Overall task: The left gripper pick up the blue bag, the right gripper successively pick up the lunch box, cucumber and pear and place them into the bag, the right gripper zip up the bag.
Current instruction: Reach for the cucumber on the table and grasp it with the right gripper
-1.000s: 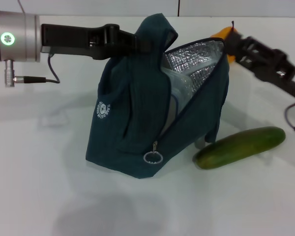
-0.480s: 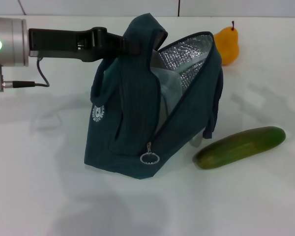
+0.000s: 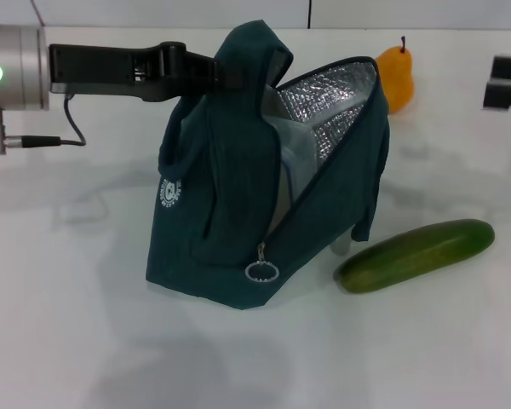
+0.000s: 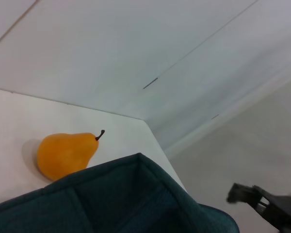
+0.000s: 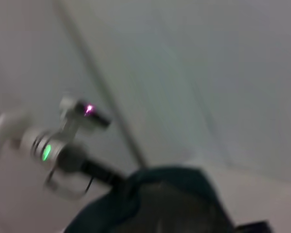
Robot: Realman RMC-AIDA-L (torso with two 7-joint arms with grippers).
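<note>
A: What is hidden or cut off?

B: The right gripper (image 3: 509, 83) is cropped by the head view's right edge, raised above the table (image 3: 85, 341); whether its fingers are apart cannot be told. The lunch box (image 3: 294, 162) is only partly glimpsed inside the blue bag (image 3: 230, 213), against the silver lining (image 3: 332, 98).

A: And the count?

B: One bag is held upright, its top pinched by the left gripper (image 3: 226, 75), clamped on the fabric. One cucumber (image 3: 416, 255) lies just beside the bag; one pear (image 3: 394, 75) stands behind it. One zipper ring (image 3: 261, 272) hangs low on the front.
</note>
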